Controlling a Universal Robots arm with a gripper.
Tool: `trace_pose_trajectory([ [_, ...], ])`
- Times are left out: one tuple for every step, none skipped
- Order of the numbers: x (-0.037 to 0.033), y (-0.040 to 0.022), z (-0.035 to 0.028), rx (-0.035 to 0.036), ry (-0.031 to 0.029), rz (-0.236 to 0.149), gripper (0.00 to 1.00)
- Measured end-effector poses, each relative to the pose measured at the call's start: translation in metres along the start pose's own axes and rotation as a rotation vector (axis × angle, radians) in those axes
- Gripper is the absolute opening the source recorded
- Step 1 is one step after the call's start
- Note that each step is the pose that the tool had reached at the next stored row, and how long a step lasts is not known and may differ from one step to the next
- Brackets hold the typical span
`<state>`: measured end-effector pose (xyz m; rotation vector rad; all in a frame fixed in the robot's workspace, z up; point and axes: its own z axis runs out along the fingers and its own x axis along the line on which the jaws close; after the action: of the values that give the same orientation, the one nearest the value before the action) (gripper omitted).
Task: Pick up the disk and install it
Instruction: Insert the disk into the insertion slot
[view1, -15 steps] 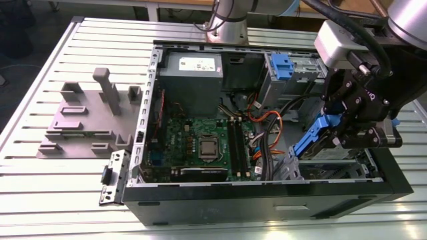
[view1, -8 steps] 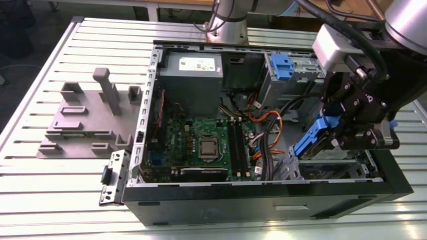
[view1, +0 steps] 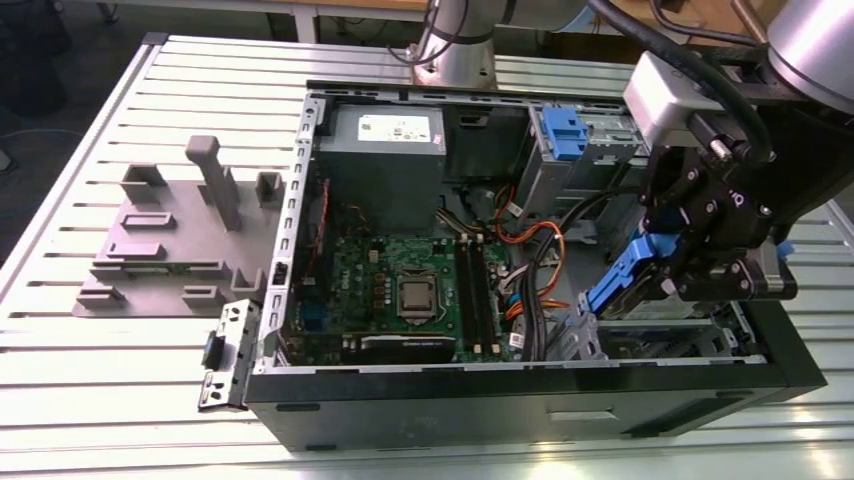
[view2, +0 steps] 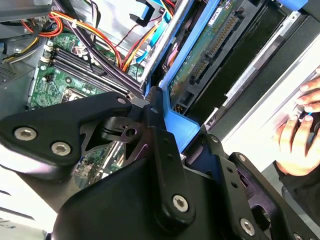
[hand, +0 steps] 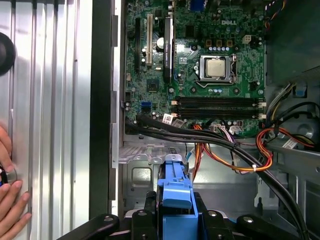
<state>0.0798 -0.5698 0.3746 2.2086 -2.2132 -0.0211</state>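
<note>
Over the drive cage (view1: 667, 338) at the exterior view's right of the open computer case (view1: 467, 400), we see the gripper (view1: 683, 268) pinching the disk (view1: 621, 288) by its blue side rails, tilted, near the motherboard (view1: 400, 285). A person's hand (hand: 10, 205) lies on the slatted table (hand: 55, 125) outside.

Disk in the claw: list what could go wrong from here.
1. The disk, clamped in the claw, hangs tilted over the metal bay; it could jam on the frame.
2. The orange and black cables run beside the bay and might get snagged or pinched.
3. A person's hand rests on the table beside the case, close to the arm.
</note>
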Motion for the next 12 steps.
trace_pose_trajectory([
  [0.0, 0.0, 0.0003, 0.0, 0.0001, 0.0, 0.37],
  [0.0, 0.0, 0.0006, 0.0, 0.0001, 0.0, 0.37],
  [0.0, 0.0, 0.0009, 0.0, 0.0001, 0.0, 0.37],
  [0.0, 0.0, 0.0012, 0.0, 0.0001, 0.0, 0.37],
  [0.0, 0.0, 0.0015, 0.0, 0.0001, 0.0, 0.37],
  [0.0, 0.0, 0.0019, 0.0, 0.0001, 0.0, 0.37],
  [0.0, -0.0001, 0.0023, 0.0, 0.0001, 0.0, 0.37],
  [0.0, -0.0001, 0.0026, 0.0, 0.0001, 0.0, 0.37],
  [0.0, 0.0, 0.003, 0.0, 0.0, 0.0, 0.37],
  [0.0, -0.0001, 0.0034, 0.0, 0.0001, 0.0, 0.37],
  [0.0, -0.0001, 0.0038, 0.0, 0.0001, 0.0, 0.37],
  [0.0, -0.0001, 0.0042, 0.0, 0.0001, 0.0, 0.37],
])
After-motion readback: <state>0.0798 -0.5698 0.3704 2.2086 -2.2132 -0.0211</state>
